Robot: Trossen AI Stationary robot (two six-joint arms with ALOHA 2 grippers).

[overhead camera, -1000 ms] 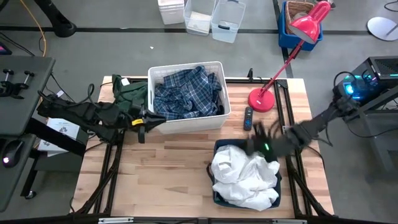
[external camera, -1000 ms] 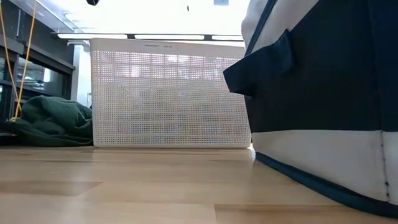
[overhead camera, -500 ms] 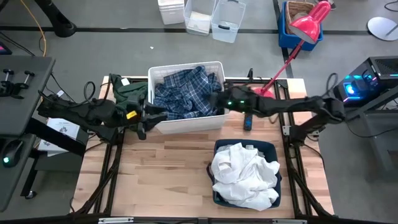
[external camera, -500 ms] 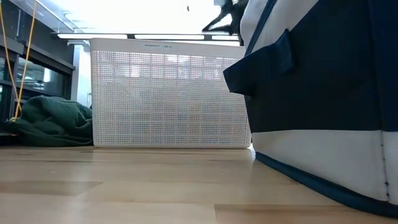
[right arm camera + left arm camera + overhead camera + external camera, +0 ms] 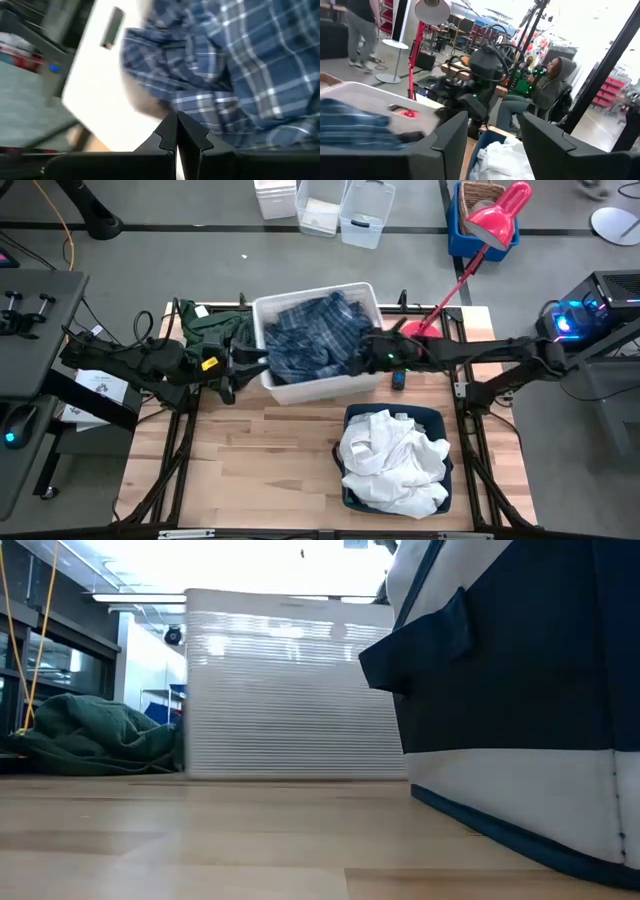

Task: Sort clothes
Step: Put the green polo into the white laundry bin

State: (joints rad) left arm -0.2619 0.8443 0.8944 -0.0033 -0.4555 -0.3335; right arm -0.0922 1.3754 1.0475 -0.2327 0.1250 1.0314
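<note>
The blue-and-white plaid shirt lies in the white plastic bin. My right gripper is shut at the bin's right side, at the shirt's edge. My left gripper is open just left of the bin's near left corner, apart from it; it also shows in the left wrist view. The dark green garment lies heaped on the table left of the bin and shows in the low view. White clothes fill the navy fabric bin. My right gripper's shut fingertips lie where the plaid shirt's edge meets the bin's white wall, coming level from the table's right. Whether cloth is caught between them I cannot tell.
A red desk lamp stands at the far right with its base under my right arm. A black remote lies right of the white bin. The navy bin fills the low view's right. Bare wood shows at the near left.
My right gripper has swung from above the navy bin toward the table's far left, to the white bin's right side. The white bin has then slid toward the table's right edge and turned a little. The shirt has moved with it.
</note>
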